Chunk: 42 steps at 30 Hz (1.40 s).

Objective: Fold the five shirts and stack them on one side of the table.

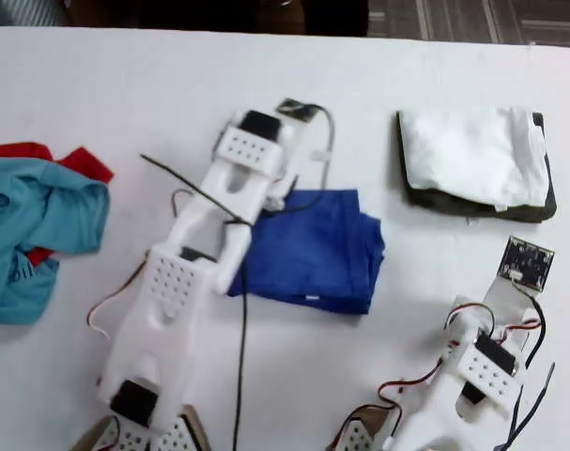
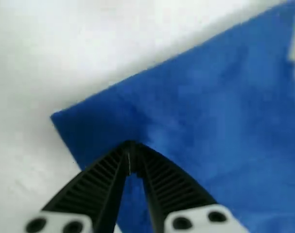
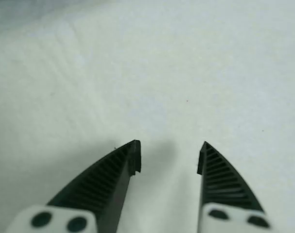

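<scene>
Plain blue shirt (image 1: 313, 249), white shirt (image 1: 472, 155), teal shirt (image 1: 31, 225)

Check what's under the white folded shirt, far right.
A dark folded garment, its edges showing around the white shirt. Its middle, and anything sandwiched between the two, is covered.

Bright, even light from overhead leaves the white table (image 1: 78, 94) pale across the high view, with no hard glare, while the room past its far edge is dark. Shadows are soft and short. Just ahead of the right gripper (image 3: 169, 158), between its spread fingertips, a faint grey shadow lies on the table, and the surface dims farther out. At the closed tips of the left gripper (image 2: 130, 156), the blue shirt (image 2: 210, 121) darkens into a shaded crease. Beyond the shirt's edge the table is nearly white.
</scene>
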Available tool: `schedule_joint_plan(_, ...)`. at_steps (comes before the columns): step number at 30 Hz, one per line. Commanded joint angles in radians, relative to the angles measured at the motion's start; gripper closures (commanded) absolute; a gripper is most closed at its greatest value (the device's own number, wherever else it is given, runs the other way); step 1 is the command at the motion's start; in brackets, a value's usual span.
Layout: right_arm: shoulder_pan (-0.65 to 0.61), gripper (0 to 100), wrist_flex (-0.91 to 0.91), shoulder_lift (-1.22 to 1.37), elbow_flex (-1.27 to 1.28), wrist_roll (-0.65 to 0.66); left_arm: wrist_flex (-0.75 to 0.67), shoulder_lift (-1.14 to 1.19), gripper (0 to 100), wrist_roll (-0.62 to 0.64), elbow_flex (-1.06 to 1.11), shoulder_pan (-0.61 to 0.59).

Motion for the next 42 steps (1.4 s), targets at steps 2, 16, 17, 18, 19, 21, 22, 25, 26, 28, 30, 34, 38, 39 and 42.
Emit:
schedule_joint_plan(2, -0.007, 80.4, -0.019, -0.024, -0.006, -0.006, 0.054, -0.066, 97, 0.017, -0.216, 0.094)
schedule_joint_plan(16, -0.007, 80.4, -0.019, -0.024, -0.006, -0.006, -0.049, 0.060, 97, 0.026, -0.205, 0.351)
schedule_joint_plan(17, -0.007, 80.4, -0.019, -0.024, -0.006, -0.006, -0.046, 0.060, 97, 0.038, -0.220, 0.374)
schedule_joint_plan(18, -0.007, 80.4, -0.019, -0.024, -0.006, -0.006, -0.043, 0.063, 97, 0.044, -0.231, 0.394)
schedule_joint_plan(19, -0.007, 80.4, -0.019, -0.024, -0.006, -0.006, -0.038, 0.066, 97, 0.046, -0.237, 0.414)
schedule_joint_plan(21, -0.007, 80.4, -0.019, -0.024, -0.006, -0.006, -0.040, 0.069, 97, 0.046, -0.222, 0.446)
schedule_joint_plan(22, -0.007, 80.4, -0.019, -0.024, -0.006, -0.006, -0.043, 0.069, 97, 0.046, -0.208, 0.457)
schedule_joint_plan(25, -0.007, 80.4, -0.019, -0.024, -0.006, -0.006, -0.043, 0.055, 97, 0.046, -0.217, 0.459)
schedule_joint_plan(26, -0.007, 80.4, -0.019, -0.024, -0.006, -0.006, -0.035, 0.054, 97, 0.044, -0.246, 0.451)
schedule_joint_plan(28, -0.007, 80.4, -0.019, -0.024, -0.006, -0.006, 0.006, 0.054, 97, 0.044, -0.346, 0.425)
schedule_joint_plan(30, -0.007, 80.4, -0.019, -0.024, -0.006, -0.006, 0.044, 0.060, 97, 0.043, -0.437, 0.394)
schedule_joint_plan(34, -0.007, 80.4, -0.019, -0.024, -0.006, -0.006, 0.051, 0.064, 97, 0.046, -0.473, 0.321)
schedule_joint_plan(38, -0.007, 80.4, -0.019, -0.024, -0.006, -0.006, 0.034, 0.147, 97, 0.052, -0.450, 0.275)
schedule_joint_plan(39, -0.007, 80.4, -0.019, -0.024, -0.006, -0.006, 0.021, 0.175, 97, 0.071, -0.443, 0.267)
schedule_joint_plan(42, -0.007, 80.4, -0.019, -0.024, -0.006, -0.006, 0.008, 0.259, 97, 0.110, -0.452, 0.264)
